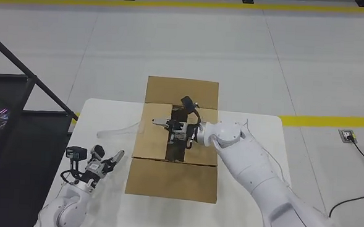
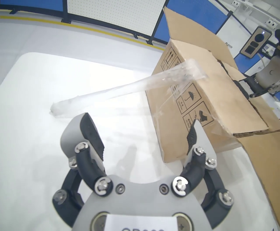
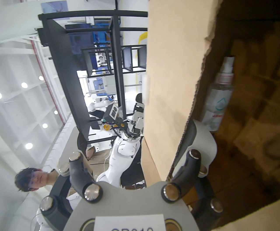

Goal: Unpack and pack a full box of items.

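Cardboard box (image 1: 172, 178) stands on the white surface (image 1: 91, 140) with its outer top flaps turned out, leaving the contents within reach. Right claw (image 1: 180, 131) sits at the opening, jaws spread. One finger (image 3: 202, 140) is inside the box and a cardboard flap (image 3: 170, 87) passes between the jaws, judged as placement to shift that flap or reach the contents. A clear spray bottle (image 3: 218, 94) sits just beyond that finger, against the box wall. Left claw (image 2: 142, 122) moves spread and empty just beside the box's side wall. A peeled strip of clear tape (image 2: 122, 89) trails from the box ahead of it.
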